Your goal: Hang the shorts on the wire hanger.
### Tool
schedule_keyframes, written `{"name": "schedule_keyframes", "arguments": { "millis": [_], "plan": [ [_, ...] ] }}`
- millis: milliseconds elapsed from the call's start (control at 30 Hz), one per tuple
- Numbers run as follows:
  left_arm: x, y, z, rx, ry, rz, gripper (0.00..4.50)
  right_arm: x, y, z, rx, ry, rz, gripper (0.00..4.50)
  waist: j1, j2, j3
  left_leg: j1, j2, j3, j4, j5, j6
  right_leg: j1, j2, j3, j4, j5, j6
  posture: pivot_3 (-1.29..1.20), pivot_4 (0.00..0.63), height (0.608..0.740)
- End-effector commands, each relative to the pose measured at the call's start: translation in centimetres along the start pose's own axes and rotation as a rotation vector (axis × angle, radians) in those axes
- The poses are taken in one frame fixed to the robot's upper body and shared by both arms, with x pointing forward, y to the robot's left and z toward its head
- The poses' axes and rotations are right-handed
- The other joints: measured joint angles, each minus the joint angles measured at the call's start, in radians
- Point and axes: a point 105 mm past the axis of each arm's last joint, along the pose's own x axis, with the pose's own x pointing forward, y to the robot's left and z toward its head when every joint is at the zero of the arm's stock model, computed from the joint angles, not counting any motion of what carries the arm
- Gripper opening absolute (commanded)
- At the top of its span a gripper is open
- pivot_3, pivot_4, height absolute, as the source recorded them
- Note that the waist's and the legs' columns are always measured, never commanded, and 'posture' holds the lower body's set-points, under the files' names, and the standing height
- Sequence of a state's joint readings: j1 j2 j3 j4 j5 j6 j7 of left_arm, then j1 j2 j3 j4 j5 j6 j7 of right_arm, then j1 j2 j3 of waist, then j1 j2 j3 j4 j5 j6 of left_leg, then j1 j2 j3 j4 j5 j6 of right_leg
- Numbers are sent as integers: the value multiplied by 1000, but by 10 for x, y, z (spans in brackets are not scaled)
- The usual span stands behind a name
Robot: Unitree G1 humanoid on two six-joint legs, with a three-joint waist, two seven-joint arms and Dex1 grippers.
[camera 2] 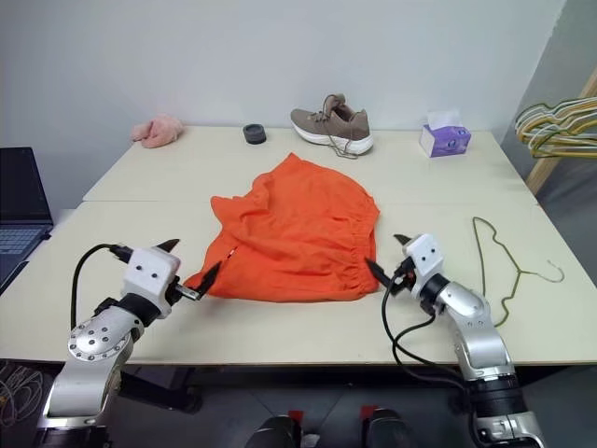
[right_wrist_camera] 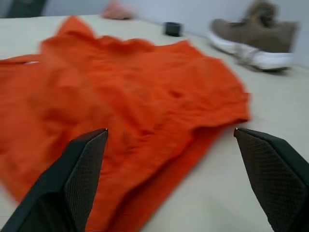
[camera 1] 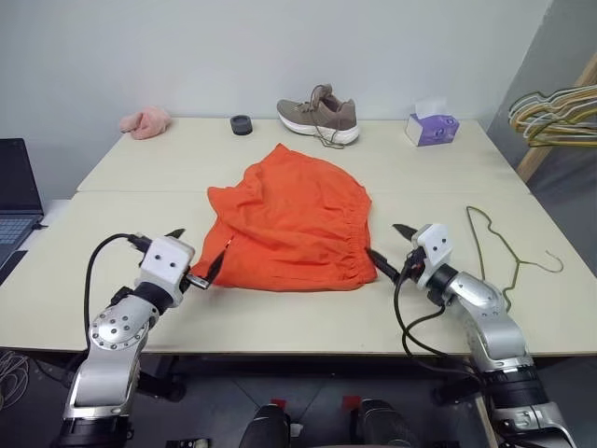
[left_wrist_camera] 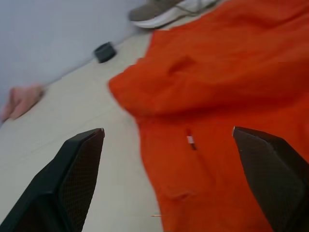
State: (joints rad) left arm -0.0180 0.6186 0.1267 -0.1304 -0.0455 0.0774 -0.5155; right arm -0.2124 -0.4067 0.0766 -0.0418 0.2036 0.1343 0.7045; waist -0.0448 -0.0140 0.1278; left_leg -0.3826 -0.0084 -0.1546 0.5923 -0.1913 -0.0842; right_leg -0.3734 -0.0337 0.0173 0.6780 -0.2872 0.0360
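Shorts [camera 1: 289, 224], bright orange and loosely crumpled, lie spread flat on the table [camera 1: 280, 317], their gathered waistband along the right edge and a small white tag showing on the fabric. Nothing of the hanging has been done: no part of the shorts is lifted, and neither hand has a hold on them.

Left of the shorts, the left gripper [camera 1: 198, 254] hovers low over the table with its two black fingers spread wide and empty, one fingertip just beside the near left corner of the cloth. Right of the shorts, the right gripper [camera 1: 394, 247] points in toward the near right corner, its fingers likewise spread and empty, one tip close to the waistband hem; whether it touches the cloth cannot be told.

Farther right of the shorts, beyond the right gripper, the wire hanger [camera 1: 499, 247] lies flat on the table, thin and olive-green, well apart from the cloth and untouched.

Behind the shorts, near the wall, stand a grey shoe [camera 1: 319, 116], a small black disc [camera 1: 242, 125], a pink cloth [camera 1: 146, 122] and a purple tissue box [camera 1: 431, 127].

Judged from this, the work stands at its very start: the shorts must yet be gripped, the hanger picked up, and the two brought together.
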Motion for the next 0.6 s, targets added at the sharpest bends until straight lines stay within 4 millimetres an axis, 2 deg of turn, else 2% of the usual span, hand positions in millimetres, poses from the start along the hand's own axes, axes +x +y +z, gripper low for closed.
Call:
{"name": "schedule_keyframes", "arguments": {
  "millis": [33,167,300,367,433,533,600],
  "plan": [
    [7,-14,0,134,3,-184,4500,-5,17,24,-106,-32,164,4451,-4,0,0,0,0,0,0,0,0,0,0,0,0,0,0,-70,52,740],
    [5,-24,-8,173,32,-317,4500,-12,26,26,-131,-3,247,4451,-14,0,0,0,1,0,0,0,0,0,0,0,-1,0,0,-82,54,740],
    [-15,-30,-22,153,118,-505,4500,-24,34,25,-182,45,337,4451,-22,0,0,-1,2,1,-1,-2,-2,-2,0,0,0,-2,-3,-108,61,740],
    [-25,-26,-27,107,162,-556,4500,-26,35,25,-180,58,353,4451,-28,1,1,-1,2,2,-1,-2,-3,-3,0,0,0,-3,-3,-110,61,740],
    [-28,-20,-32,114,190,-565,4500,-27,34,23,-182,67,356,4451,-36,1,1,-1,3,2,-2,-3,-3,-3,0,-1,0,-3,-4,-110,60,740],
    [-22,-10,-35,137,194,-502,4500,-26,33,22,-205,67,353,4451,-38,1,1,-1,3,2,-2,-3,-3,-3,0,-1,0,-3,-3,-110,59,740],
    [-17,-4,-46,210,230,-453,4500,-21,32,24,-237,60,337,4451,-38,1,1,0,2,2,-1,-3,-3,-2,0,-1,0,-3,-3,-111,59,740]
  ]
}}
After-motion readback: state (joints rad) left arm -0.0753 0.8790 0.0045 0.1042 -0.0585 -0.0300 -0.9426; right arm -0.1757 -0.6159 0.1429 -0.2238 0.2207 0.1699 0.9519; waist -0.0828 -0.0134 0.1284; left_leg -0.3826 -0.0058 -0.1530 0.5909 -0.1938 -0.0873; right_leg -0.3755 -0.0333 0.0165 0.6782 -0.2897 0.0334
